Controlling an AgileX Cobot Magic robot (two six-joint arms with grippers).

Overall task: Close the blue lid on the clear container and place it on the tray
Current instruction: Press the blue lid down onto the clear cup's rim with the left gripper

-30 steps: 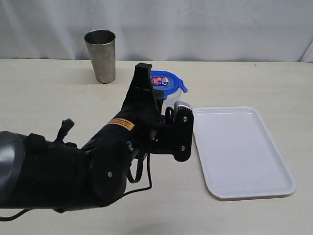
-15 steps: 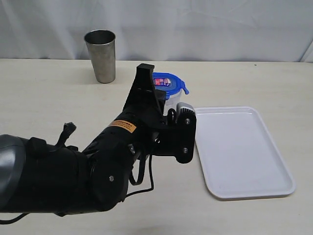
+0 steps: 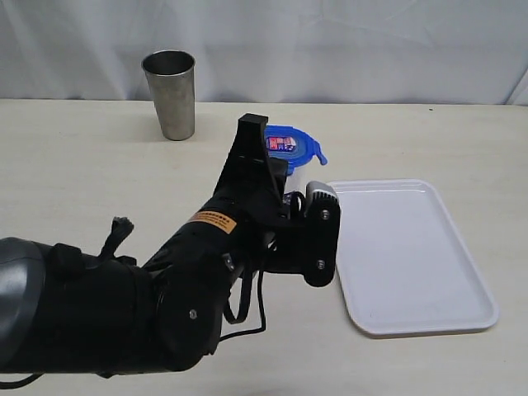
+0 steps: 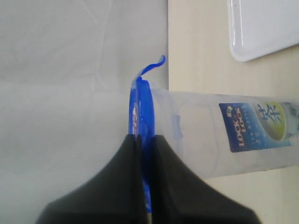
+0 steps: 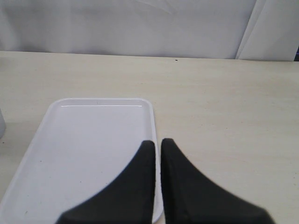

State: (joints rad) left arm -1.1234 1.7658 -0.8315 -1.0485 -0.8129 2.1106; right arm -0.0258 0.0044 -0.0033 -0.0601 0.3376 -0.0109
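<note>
Black left arm hides most of the tall clear plastic container beside the flat white rectangular tray's far left corner. A grey steel cup stands near the worktop's far edge. Left gripper pinches the container's round blue snap-lock lid. Right gripper, pressed together and empty, hovers above the tray.

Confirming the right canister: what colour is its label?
The label is blue and white with a yellow-green circle; left wrist view.

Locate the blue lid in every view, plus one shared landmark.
Exterior: blue lid near centre, just behind the black arm, left of the tray.
Left wrist: lid seen edge-on, pinched in the left pincer, sitting on the clear container.
Right wrist: not in view.
Landmark: the tray shows in all three.
</note>
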